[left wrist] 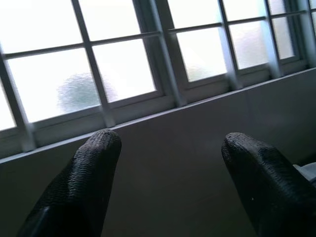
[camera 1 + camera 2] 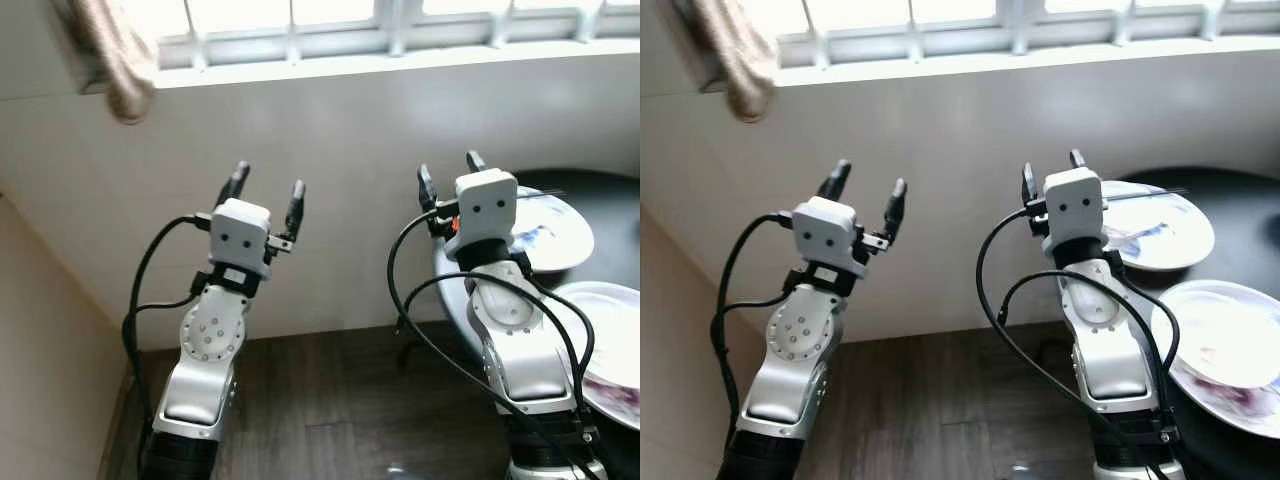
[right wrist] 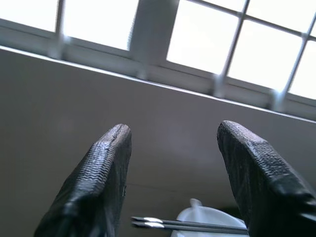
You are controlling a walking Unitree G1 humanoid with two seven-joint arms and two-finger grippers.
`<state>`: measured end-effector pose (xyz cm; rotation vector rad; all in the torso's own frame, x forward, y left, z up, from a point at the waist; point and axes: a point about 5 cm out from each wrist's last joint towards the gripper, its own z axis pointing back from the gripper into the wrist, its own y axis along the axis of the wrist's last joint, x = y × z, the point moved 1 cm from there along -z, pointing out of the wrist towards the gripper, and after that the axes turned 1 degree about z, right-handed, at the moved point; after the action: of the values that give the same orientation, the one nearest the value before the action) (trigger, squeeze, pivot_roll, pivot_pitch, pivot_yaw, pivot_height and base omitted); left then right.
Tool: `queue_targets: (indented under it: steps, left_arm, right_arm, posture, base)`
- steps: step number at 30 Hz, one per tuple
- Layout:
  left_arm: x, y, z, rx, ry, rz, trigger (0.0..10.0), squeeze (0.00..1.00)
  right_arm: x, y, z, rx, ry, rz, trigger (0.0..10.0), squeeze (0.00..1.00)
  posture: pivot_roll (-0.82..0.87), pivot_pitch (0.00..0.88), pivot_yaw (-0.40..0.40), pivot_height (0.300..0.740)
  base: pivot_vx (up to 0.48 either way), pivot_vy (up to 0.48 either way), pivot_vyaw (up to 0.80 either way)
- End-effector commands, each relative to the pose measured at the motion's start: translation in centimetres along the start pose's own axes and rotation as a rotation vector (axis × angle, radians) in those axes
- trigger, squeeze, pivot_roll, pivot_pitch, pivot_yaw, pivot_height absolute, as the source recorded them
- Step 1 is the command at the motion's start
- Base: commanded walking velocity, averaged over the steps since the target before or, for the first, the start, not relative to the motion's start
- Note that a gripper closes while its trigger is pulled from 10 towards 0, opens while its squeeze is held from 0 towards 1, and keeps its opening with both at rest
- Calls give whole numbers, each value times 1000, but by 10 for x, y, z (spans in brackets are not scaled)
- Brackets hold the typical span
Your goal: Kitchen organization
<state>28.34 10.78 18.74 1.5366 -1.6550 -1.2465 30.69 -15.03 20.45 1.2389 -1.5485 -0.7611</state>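
Two white plates sit on a dark round table [image 2: 600, 190] at the right: a far plate [image 2: 555, 235] with a blue mark and a pair of chopsticks [image 2: 535, 195] across its rim, and a near plate [image 2: 615, 345] with a purple pattern. My right gripper [image 2: 447, 175] is raised and open beside the far plate, pointing at the white wall. My left gripper [image 2: 266, 192] is raised and open further left, with nothing between its fingers. In the right wrist view the chopsticks [image 3: 187, 225] and the plate's rim [image 3: 207, 219] lie below the open fingertips [image 3: 111, 163].
A white tiled wall [image 2: 330, 130] under a window sill [image 2: 400, 60] stands straight ahead. A beige cloth [image 2: 115, 55] hangs at the upper left. Dark wood floor [image 2: 330, 400] lies below, and a beige surface [image 2: 50, 360] borders the left side.
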Motion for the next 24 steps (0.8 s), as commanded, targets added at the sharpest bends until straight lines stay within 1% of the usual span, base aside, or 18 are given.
queue_targets:
  steps: [1, 8, 13, 15, 24]
  left_arm:
    - [-1, 1, -1, 3, -5, -5, 10000, 0]
    - [-1, 0, -1, -3, -3, -2, 10000, 0]
    - [0, -1, -1, -8, -7, -1, 10000, 0]
    - [0, -1, -1, -14, -11, -6, 10000, 0]
    - [3, -2, 0, -19, -22, -5, 10000, 0]
  right_arm:
    - [-1, 3, -1, 8, -1, 4, 10000, 0]
    - [-1, -2, -1, -23, 4, 17, 10000, 0]
    - [-4, -6, 0, -45, 25, 41, 10000, 0]
    - [-4, -10, 0, -69, 24, 38, 10000, 0]
    - [-7, -15, 2, -98, 44, 53, 10000, 0]
  posture:
    - [-160, 0, 33, 740]
    - [-161, 0, 32, 740]
    - [-165, 0, 33, 740]
    - [-164, 0, 32, 740]
    - [-164, 0, 32, 740]
  base:
    - [0, 0, -800]
    - [0, 0, -744]
    - [0, 0, 0]
    - [0, 0, 0]
    - [0, 0, 0]
